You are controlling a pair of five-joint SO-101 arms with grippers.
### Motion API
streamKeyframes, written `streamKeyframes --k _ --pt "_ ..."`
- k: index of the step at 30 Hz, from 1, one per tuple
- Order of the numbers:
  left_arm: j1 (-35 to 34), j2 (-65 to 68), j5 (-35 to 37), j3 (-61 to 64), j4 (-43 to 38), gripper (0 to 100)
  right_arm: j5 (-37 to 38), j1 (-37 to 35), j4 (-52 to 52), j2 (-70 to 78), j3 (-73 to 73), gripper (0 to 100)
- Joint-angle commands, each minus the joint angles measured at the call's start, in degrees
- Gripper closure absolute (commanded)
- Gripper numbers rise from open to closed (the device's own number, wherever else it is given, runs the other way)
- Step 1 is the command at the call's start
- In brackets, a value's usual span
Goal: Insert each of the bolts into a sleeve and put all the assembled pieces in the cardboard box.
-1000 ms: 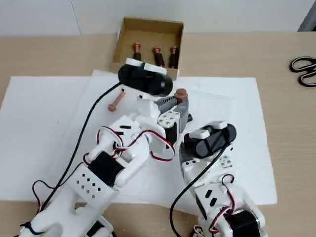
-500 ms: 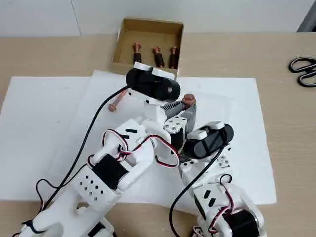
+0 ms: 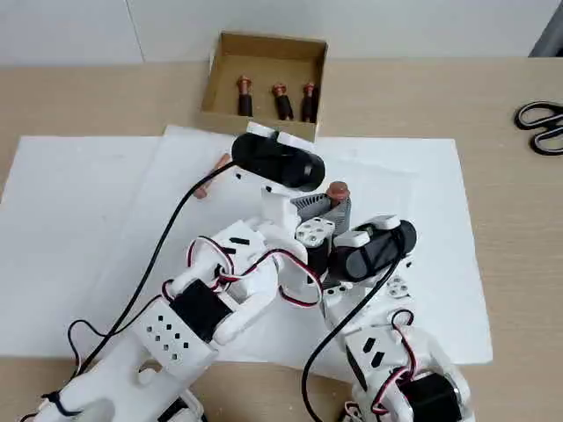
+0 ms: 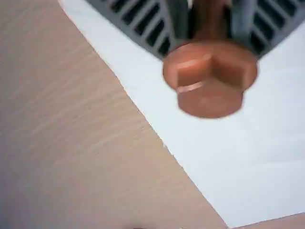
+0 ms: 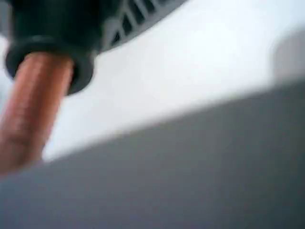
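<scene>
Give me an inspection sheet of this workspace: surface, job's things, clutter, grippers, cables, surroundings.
Surface: wooden table under white paper.
Job's things: three assembled pieces in cardboard box; loose bolt on the paper.
Clutter: scissors on bare wood, apart from the paper.
Grippers: left gripper shut on held bolt; right gripper shut on sleeve, bolt shank in it.
Cables: black cable over the paper beside left arm.
Surroundings: white wall behind table.

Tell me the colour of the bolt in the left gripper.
The bolt is copper-brown, clearest in left wrist view.
</scene>
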Motion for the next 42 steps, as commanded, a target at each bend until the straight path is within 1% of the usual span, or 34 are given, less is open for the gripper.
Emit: streamKeyframes --k 1,3,7,10,13,16,18,23,25,28,31,35,37,40,42 --pt "0.35 -1.76 0.53 -0.66 4.13 100 -0.44 -0.04 -1.71 -0.31 -0.44 99.5" --pt "0.44 -1.76 0.53 -0.66 6.24 100 -0.44 -0.04 -1.71 -0.31 -0.44 99.5" --pt "0.53 -1.76 0.35 -0.57 7.12 100 -0.44 -0.04 -1.71 -0.31 -0.53 99.5" --pt "0.62 -1.76 -1.58 -0.57 10.29 100 -0.44 -0.04 -1.71 -0.31 -0.53 99.5" --pt "0.62 -1.76 -1.67 -0.48 13.71 100 -0.44 -0.04 -1.71 -0.31 -0.62 99.5" --pt "0.62 -1.49 -1.85 -0.22 14.68 98 -0.44 0.13 -1.71 -0.31 -0.62 99.5" --pt "0.62 -1.76 -1.85 -0.31 15.82 93 -0.44 0.84 -1.71 -0.31 -0.62 99.5" --pt "0.35 -2.02 -1.85 -1.98 19.87 73 -0.44 1.1 -1.71 -0.31 -0.62 99.5" --pt "0.35 -3.08 -1.85 -4.79 24.44 69 -0.44 1.1 -1.71 -0.31 -0.62 99.5" --pt "0.0 -4.66 -1.93 -8.13 30.77 69 -0.35 1.1 -1.71 -0.31 -0.62 99.5" --pt "-6.33 -7.56 -4.31 -12.18 37.19 69 -0.26 1.19 -1.71 -0.31 -0.62 99.5" --pt "-19.52 -12.84 -13.36 -16.13 43.78 69 -0.09 1.71 -1.8 -0.31 -0.7 99.5" --pt "-25.67 -14.95 -18.55 -16.04 46.86 69 0.35 3.91 -1.8 -0.31 -0.97 99.5" --pt "-33.14 -16.97 -25.76 -14.64 50.29 69 4.66 7.25 -1.71 0.4 -3.96 99.5" --pt "-36.92 -17.85 -28.4 -14.02 51.25 69 6.59 7.87 -2.33 1.89 -6.68 99.5"
